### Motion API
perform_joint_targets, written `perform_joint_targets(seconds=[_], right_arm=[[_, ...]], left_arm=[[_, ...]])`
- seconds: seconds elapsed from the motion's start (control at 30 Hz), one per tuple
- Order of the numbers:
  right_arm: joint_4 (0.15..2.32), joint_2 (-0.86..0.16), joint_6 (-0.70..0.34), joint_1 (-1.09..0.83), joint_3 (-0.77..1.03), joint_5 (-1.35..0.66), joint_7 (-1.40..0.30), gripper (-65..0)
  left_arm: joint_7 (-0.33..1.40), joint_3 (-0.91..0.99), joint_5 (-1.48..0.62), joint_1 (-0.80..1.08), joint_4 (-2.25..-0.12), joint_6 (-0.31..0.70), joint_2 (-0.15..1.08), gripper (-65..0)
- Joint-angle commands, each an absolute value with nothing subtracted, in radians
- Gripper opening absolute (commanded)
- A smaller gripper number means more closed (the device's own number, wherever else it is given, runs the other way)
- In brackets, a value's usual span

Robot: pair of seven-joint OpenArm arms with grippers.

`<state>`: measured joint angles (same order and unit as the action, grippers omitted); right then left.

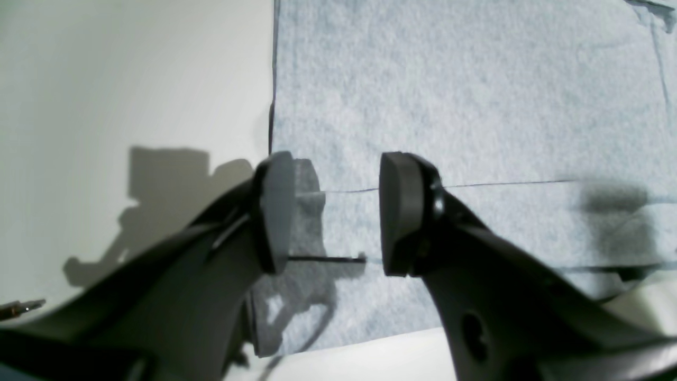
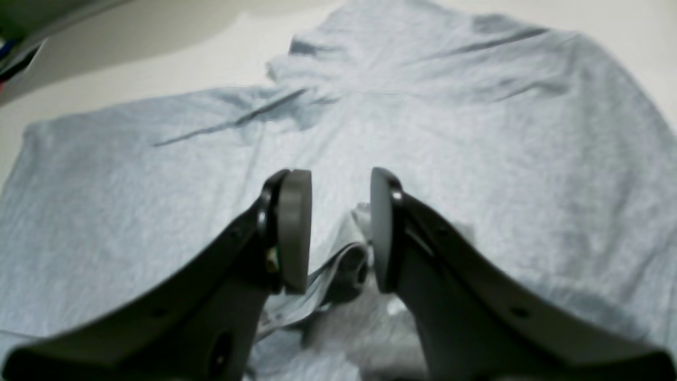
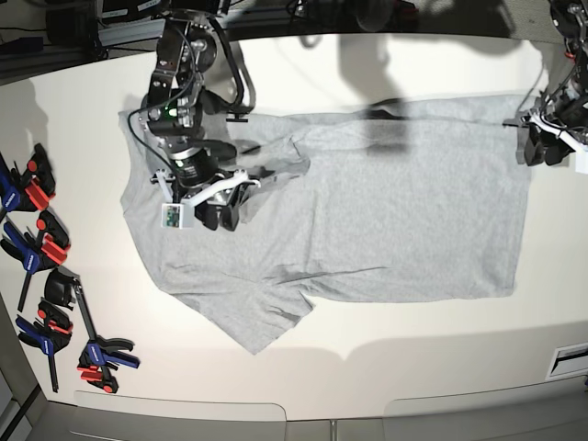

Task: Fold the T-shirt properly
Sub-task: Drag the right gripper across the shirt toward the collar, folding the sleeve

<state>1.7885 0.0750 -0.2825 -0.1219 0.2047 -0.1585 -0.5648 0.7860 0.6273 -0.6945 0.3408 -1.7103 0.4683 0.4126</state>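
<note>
Two arms work over the T-shirt [image 3: 367,202], which lies spread on the white worktop [image 3: 386,349], plain side up, hem to the right, collar and sleeves to the left. The far sleeve looks bunched and turned in over the body; the near sleeve still juts out toward the near edge. The right tool [image 2: 338,233] stands over the collar area at the left, jaws parted with nothing between them and a small ruck of cloth just below. The left tool [image 1: 336,211] hangs at the far right corner of the hem, jaws partly open and empty, right over the cloth's edge. Judging by this, the fold is only at its start. Next, each tool likely needs to pinch an edge cleanly, a single layer if possible. Several spring clamps [image 3: 46,294] lie at the worktop's left edge.
</note>
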Motion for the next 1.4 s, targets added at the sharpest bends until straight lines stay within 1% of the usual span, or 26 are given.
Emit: perform_joint_targets(seconds=[0.0,0.1,0.13,0.17,0.23,0.4,0.5,0.6,0.7,0.93,1.07,1.37], right_arm=[[1.806,0.075,-0.282,-0.096,0.205,-0.158,-0.536,-47.4],[1.806,0.075,-0.283,-0.072,0.212,-0.153,-0.562,-47.5],[1.806,0.075,-0.283,-0.065,0.216,-0.152,-0.580,-48.7],[1.806,0.074,-0.283,-0.063,0.221,-0.155,-0.599,-52.3],[1.806,0.075,-0.283,-0.065,0.231,-0.160,-0.638,-65.0],[1.806,0.075,-0.282,-0.120,0.251,-0.159,-0.716,-65.0],[1.806,0.075,-0.245,-0.186,0.249,-0.155,-0.704,-65.0],[1.806,0.084,-0.192,-0.238,0.249,-0.101,-0.649,-65.0],[1.792,0.092,-0.179,-0.249,0.249,-0.085,-0.642,-65.0],[1.595,0.092,-0.183,-0.136,0.235,-0.138,-0.633,-65.0],[1.484,0.092,-0.184,-0.061,0.174,-0.138,-0.634,-65.0],[1.468,0.092,-0.183,0.004,-0.059,-0.130,-0.636,-65.0]], left_arm=[[0.765,0.634,-0.708,0.339,-1.728,0.471,0.430,-40.4],[0.760,0.634,-0.707,0.338,-1.728,0.471,0.432,-40.4],[0.756,0.634,-0.707,0.338,-1.728,0.471,0.434,-40.4],[0.751,0.634,-0.707,0.338,-1.728,0.471,0.437,-40.4],[0.751,0.634,-0.707,0.338,-1.728,0.471,0.446,-40.4],[0.752,0.634,-0.707,0.339,-1.728,0.471,0.454,-40.4],[0.756,0.634,-0.707,0.339,-1.728,0.471,0.454,-40.4],[0.755,0.634,-0.708,0.339,-1.728,0.471,0.454,-40.4],[0.754,0.634,-0.708,0.338,-1.728,0.471,0.452,-40.4],[0.755,0.634,-0.708,0.338,-1.728,0.471,0.449,-40.4],[0.757,0.634,-0.708,0.339,-1.728,0.471,0.449,-40.4],[0.762,0.634,-0.708,0.344,-1.728,0.471,0.449,-40.4]])
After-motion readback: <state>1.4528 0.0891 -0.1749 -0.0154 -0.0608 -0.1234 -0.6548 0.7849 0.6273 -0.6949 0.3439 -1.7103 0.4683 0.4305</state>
